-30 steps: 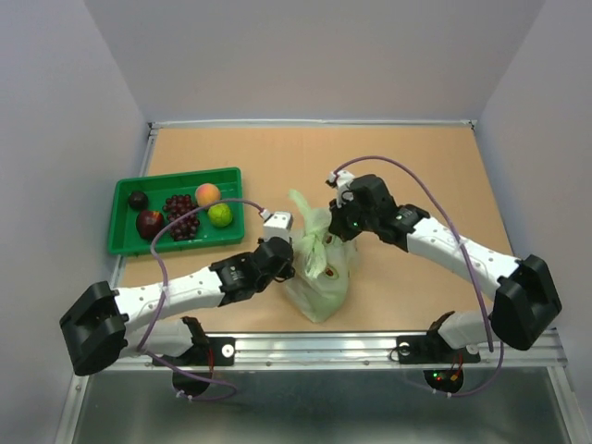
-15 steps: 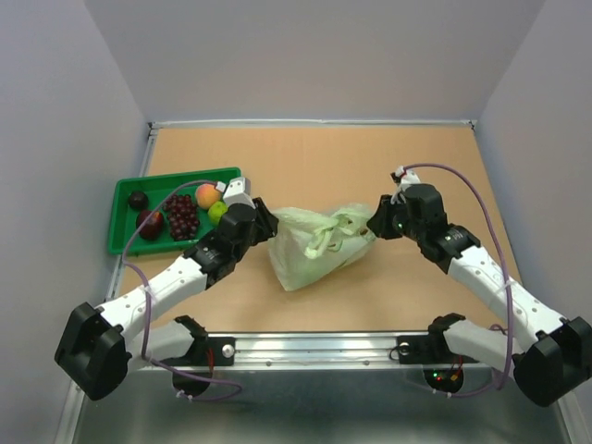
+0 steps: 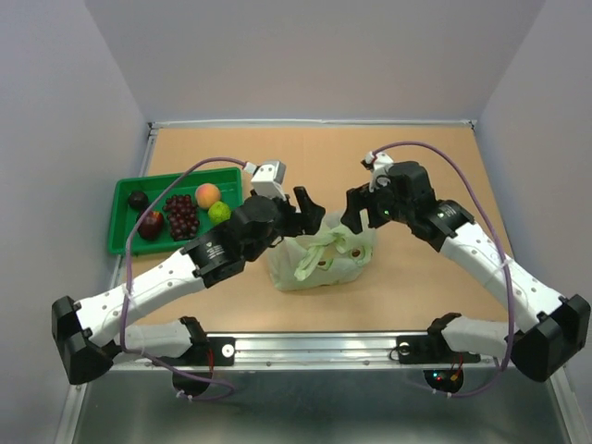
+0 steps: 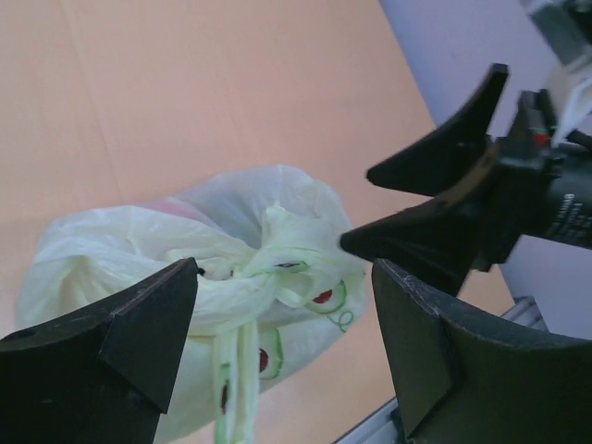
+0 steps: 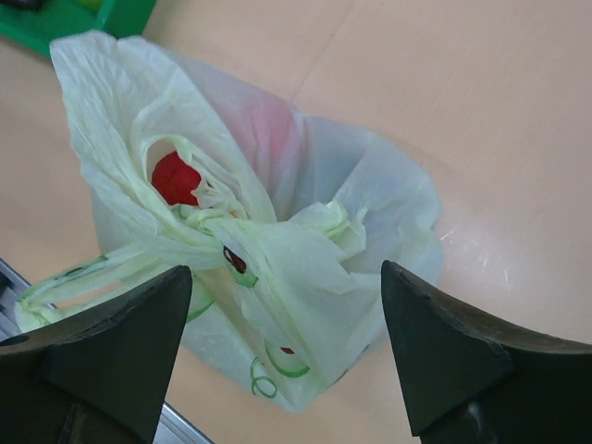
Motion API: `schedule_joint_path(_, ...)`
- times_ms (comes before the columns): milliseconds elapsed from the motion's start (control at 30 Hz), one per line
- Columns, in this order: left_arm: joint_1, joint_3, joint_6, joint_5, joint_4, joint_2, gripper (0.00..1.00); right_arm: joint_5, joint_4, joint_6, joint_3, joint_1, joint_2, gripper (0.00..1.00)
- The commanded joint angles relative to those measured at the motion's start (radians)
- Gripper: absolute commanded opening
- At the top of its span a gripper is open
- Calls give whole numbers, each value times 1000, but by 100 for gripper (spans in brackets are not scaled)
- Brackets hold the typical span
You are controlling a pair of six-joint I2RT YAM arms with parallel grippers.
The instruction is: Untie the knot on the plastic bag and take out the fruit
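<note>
The pale green plastic bag (image 3: 319,261) sits slumped on the table between my two grippers. Its knot (image 5: 211,225) is a bunched lump of twisted handles on top, with a thin tail (image 4: 233,370) hanging down the near side. One red fruit (image 5: 175,178) shows through a gap beside the knot. My left gripper (image 3: 310,211) hovers open well above the bag's left side, holding nothing. My right gripper (image 3: 353,211) hovers open above the bag's right side, also holding nothing. Both wrist views show the bag below wide-apart fingers (image 4: 139,324), untouched.
A green tray (image 3: 125,242) at the left holds a dark fruit (image 3: 138,200), a red apple (image 3: 151,223), purple grapes (image 3: 181,215), a peach (image 3: 208,194) and a lime-green fruit (image 3: 219,213). The metal rail (image 3: 314,347) runs along the near edge.
Both grippers were shut on the bag and pulled it apart sideways. They have now opened, let go and drawn in above it. The bag has settled back on the table.
</note>
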Motion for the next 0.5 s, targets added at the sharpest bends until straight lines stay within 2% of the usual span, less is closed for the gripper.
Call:
schedule_joint_path(0, -79, 90, -92, -158, -161, 123, 87, 18, -56, -80, 33, 84, 80, 86)
schedule_joint_path(100, -105, 97, -144, -180, -175, 202, 84, 49, -53, -86, 21, 116, 126, 80)
schedule_joint_path(200, -111, 72, -207, -221, -176, 252, 82, 74, -26, -82, -11, 118, 140, 68)
schedule_joint_path(300, -113, 28, -257, -253, -161, 278, 81, 107, 5, -71, -54, 119, 141, 39)
schedule_joint_path(333, -113, 6, -271, -264, -158, 284, 80, 121, 13, -57, -65, 119, 129, 17)
schedule_joint_path(367, -111, -5, -280, -266, -143, 294, 80, 127, 34, -48, -76, 118, 121, 7)
schedule_joint_path(400, -111, -17, -288, -267, -132, 300, 79, 129, 49, -39, -89, 119, 108, 0)
schedule_joint_path(467, -111, -47, -319, -267, -98, 317, 78, 104, 94, -16, -132, 119, 66, 0)
